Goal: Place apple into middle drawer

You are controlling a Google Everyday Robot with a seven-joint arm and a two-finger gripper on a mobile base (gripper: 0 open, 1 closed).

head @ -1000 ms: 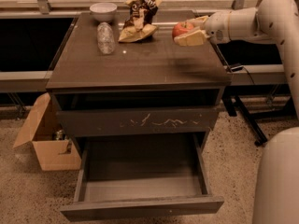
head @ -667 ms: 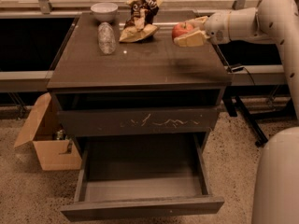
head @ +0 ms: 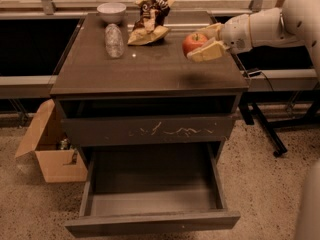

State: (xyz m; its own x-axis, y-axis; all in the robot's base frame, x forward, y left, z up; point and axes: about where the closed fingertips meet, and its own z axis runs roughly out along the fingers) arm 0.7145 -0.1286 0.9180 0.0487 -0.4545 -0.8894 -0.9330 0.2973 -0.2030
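Gripper: the gripper (head: pixel 198 44) reaches in from 3 o'clock over the 2 o'clock corner of the cabinet top (head: pixel 140 69), with its pale fingers (head: pixel 209 52) clamped on the apple.
Apple: the apple (head: pixel 193 41) sits between those fingers, apparently lifted clear, with a soft shadow on the wood at its 6 o'clock.
Middle drawer: the middle drawer (head: pixel 150 223) stands pulled out at 6 o'clock with a bare floor, ready to receive. The scratched drawer front (head: pixel 150 130) above it is shut.
Why so: the enclosing hold likely keeps the fruit from rolling.
Neighbours: the snack bag (head: pixel 148 21), bottle (head: pixel 114 40) and bowl (head: pixel 111 10) lie toward 11 o'clock, apart from the apple.
Hidden: the arm is cut off at 3 o'clock, and the apple's far side is unseen.
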